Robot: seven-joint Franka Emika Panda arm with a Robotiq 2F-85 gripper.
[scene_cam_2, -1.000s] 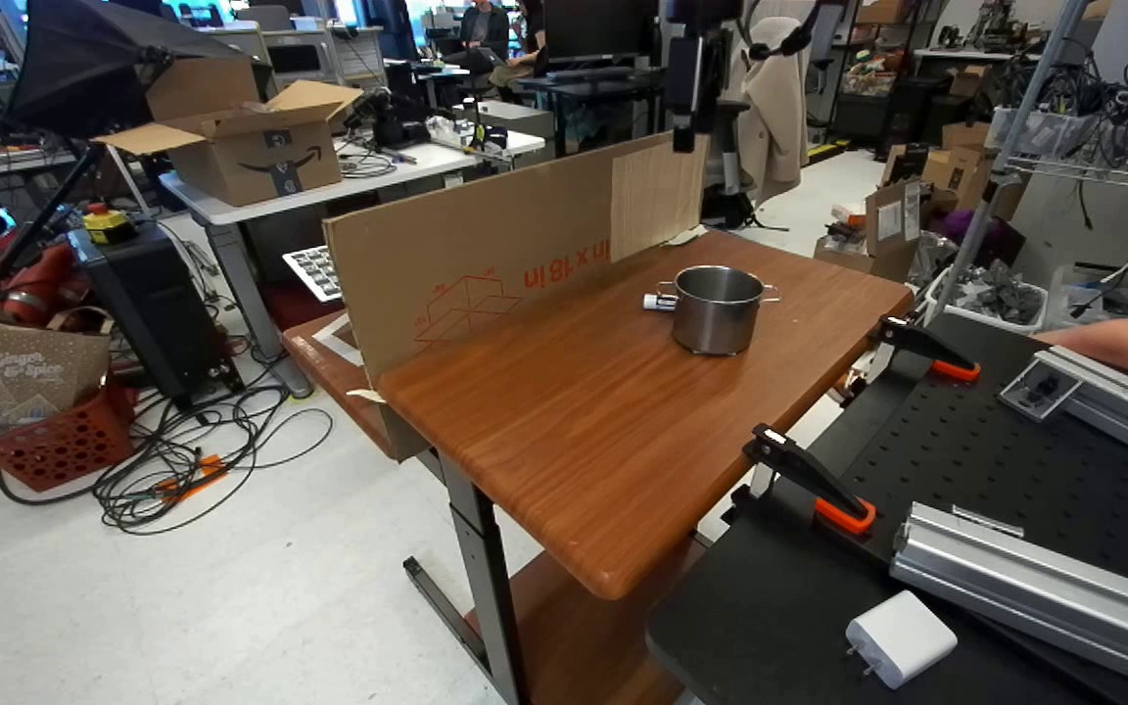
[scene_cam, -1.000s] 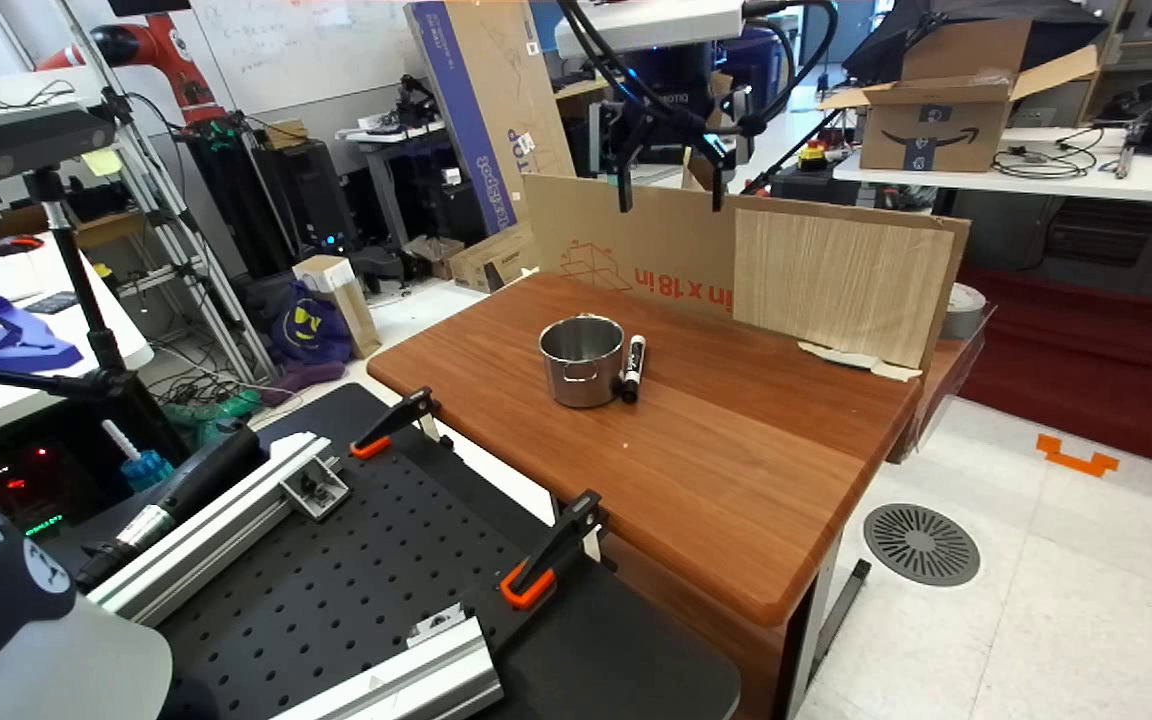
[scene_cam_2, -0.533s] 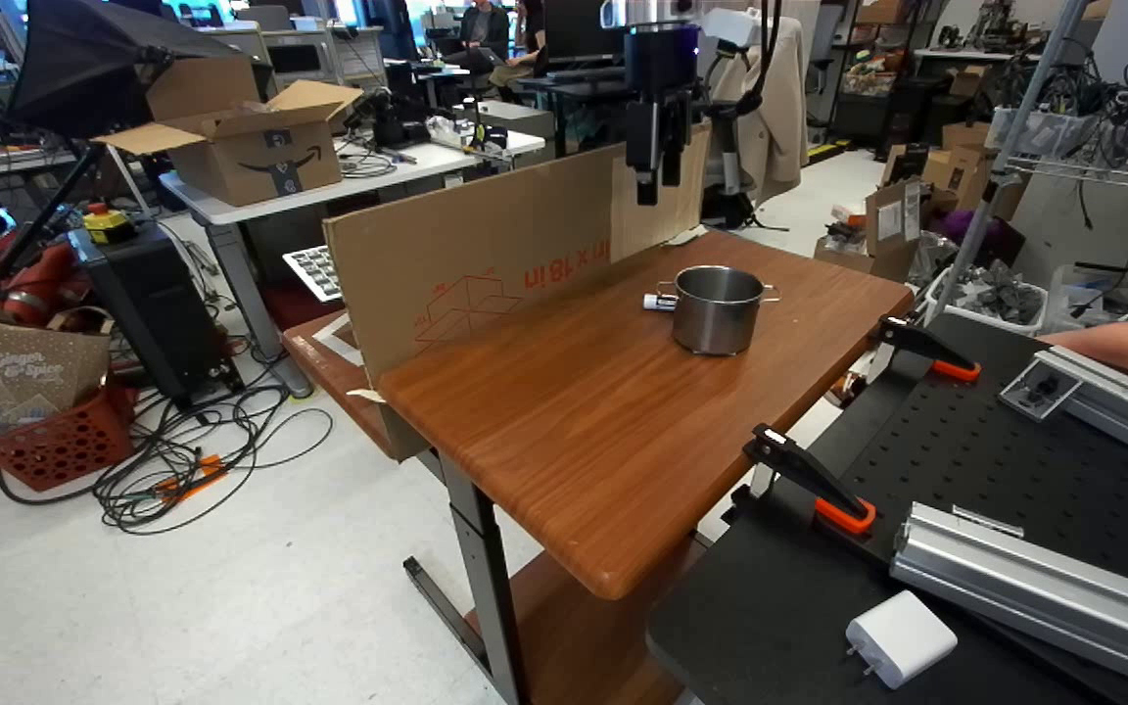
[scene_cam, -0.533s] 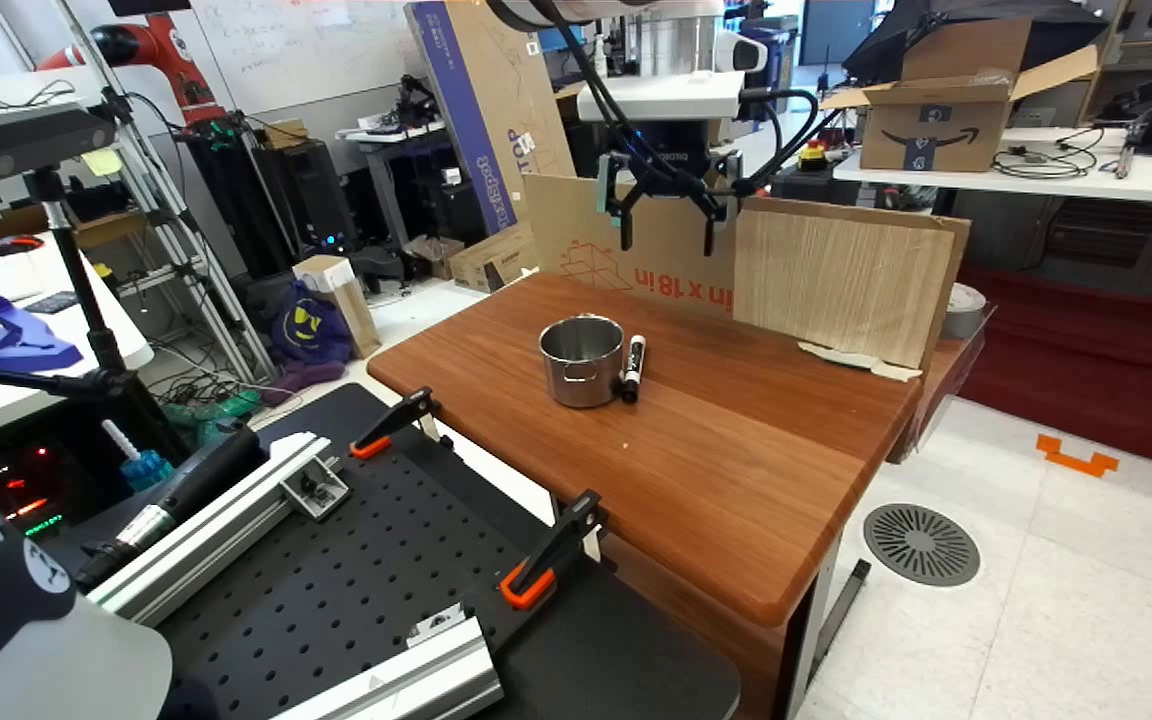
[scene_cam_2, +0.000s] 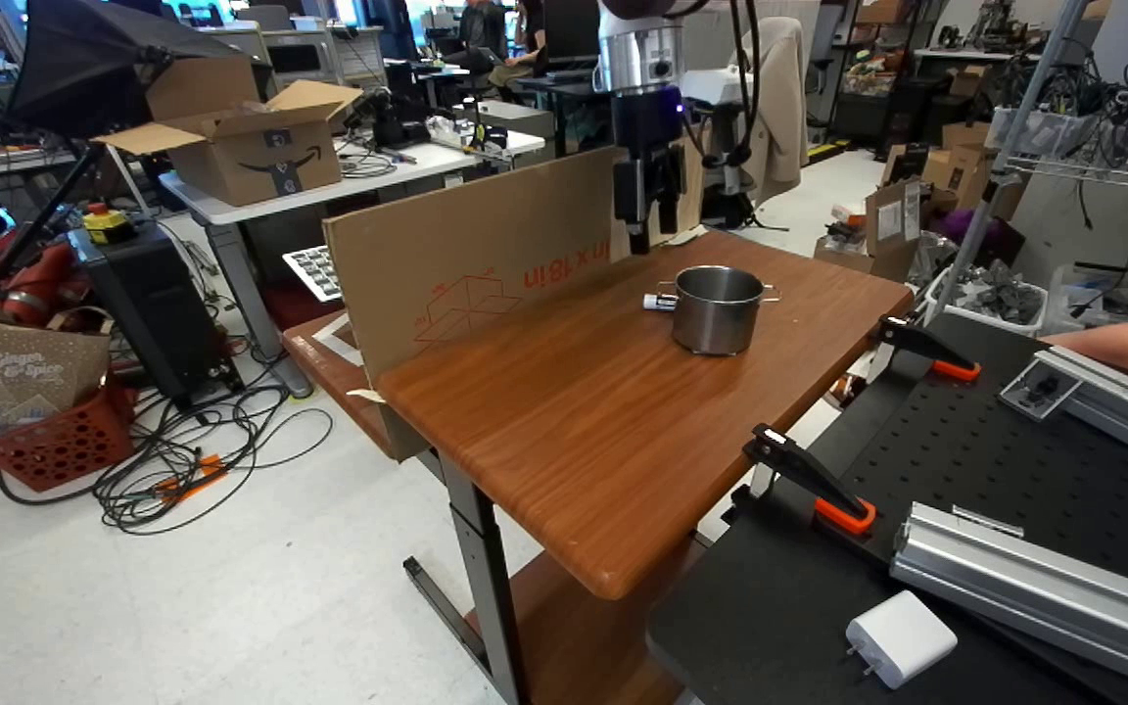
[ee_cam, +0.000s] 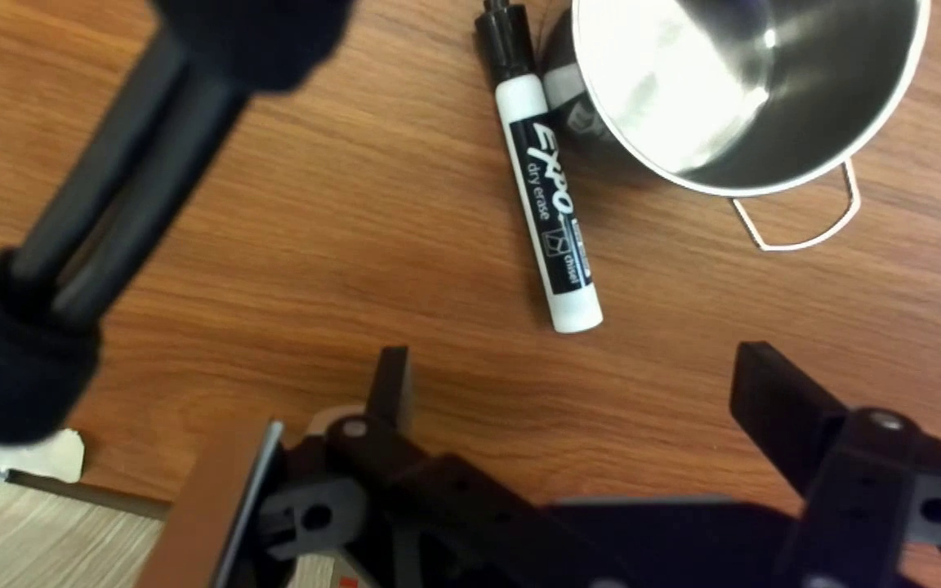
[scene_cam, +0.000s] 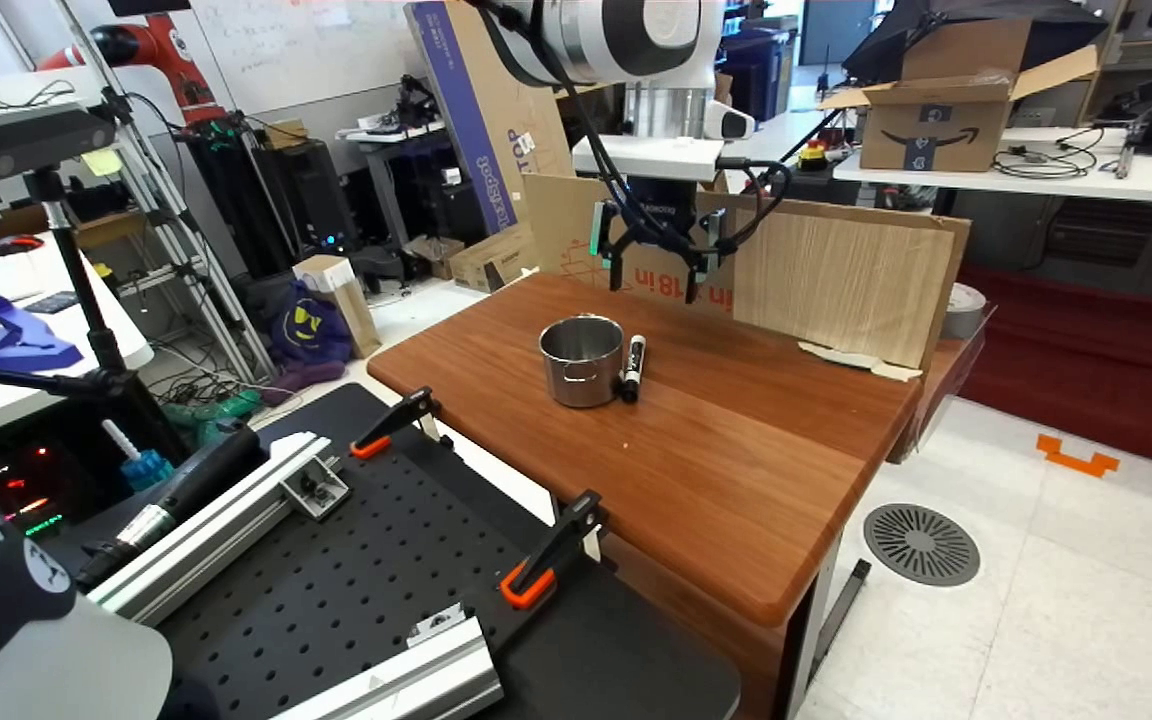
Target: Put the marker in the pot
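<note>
the pot [scene_cam: 568,377] stood upright on the table [scene_cam: 696,480]. just beside the pot lay the marker [ee_cam: 542,184], outside of it; whether the two were touching, i could not tell. my gripper [scene_cam: 653,290] hung over the table, apart from the pot, and my jaws were spread wide.

both exterior views set back, raised, angled down across tabletop [scene_cam: 736,440] from different angles, black perforated board [scene_cam_2: 975,455] in foreground, cardboard panel [scene_cam_2: 486,255] beyond, wrist view close, facing steeply down past jaws, pot [ee_cam: 764,106] cut by top edge, marker [ee_cam: 548,200] and pot shared by all three
</note>
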